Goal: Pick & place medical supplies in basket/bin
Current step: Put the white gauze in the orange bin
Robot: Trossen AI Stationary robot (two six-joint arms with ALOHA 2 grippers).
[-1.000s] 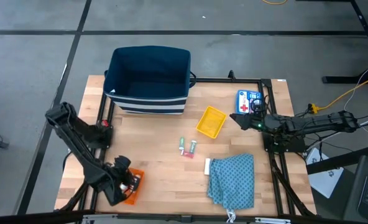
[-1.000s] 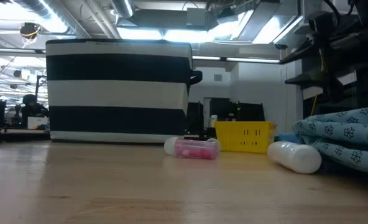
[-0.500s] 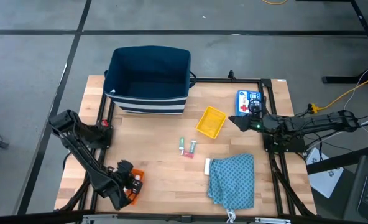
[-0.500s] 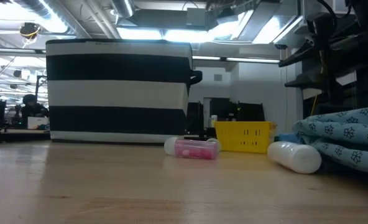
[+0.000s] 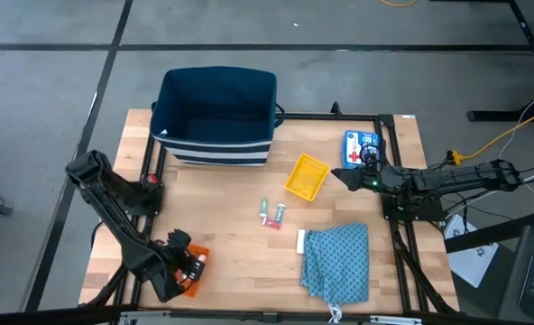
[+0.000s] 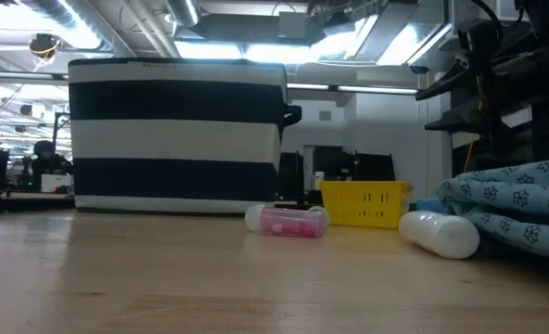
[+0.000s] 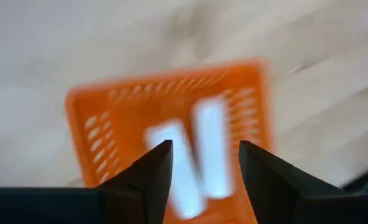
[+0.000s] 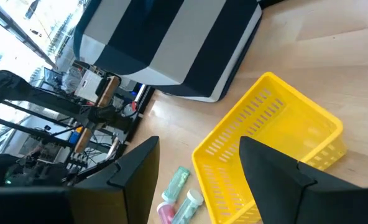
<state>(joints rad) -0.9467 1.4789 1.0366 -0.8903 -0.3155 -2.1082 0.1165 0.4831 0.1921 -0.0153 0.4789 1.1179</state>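
Observation:
My left gripper (image 5: pixel 186 261) hovers open over a small orange basket (image 7: pixel 109 99) at the table's near left. Two white rolls (image 7: pixel 210 149) lie in that basket, below the gap between my fingers. Green and pink tubes (image 5: pixel 271 214) lie at mid-table, and the pink one (image 6: pixel 288 223) rests on its side. Another white roll (image 5: pixel 300 240) lies against the teal patterned cloth (image 5: pixel 337 260), which sits crumpled on the table at the near right. My right gripper (image 8: pixel 199 146) waits open at the right, next to a yellow basket (image 5: pixel 306 176).
A navy bin with a striped wall (image 5: pixel 217 116) stands at the far edge, left of centre. A blue first-aid box (image 5: pixel 361 149) lies at the far right beside my right arm. Black frame rails (image 5: pixel 395 244) run along both sides of the table.
My left arm has shifted a little toward the table's near edge over the orange basket and come back to nearly where it was. Nothing else has moved.

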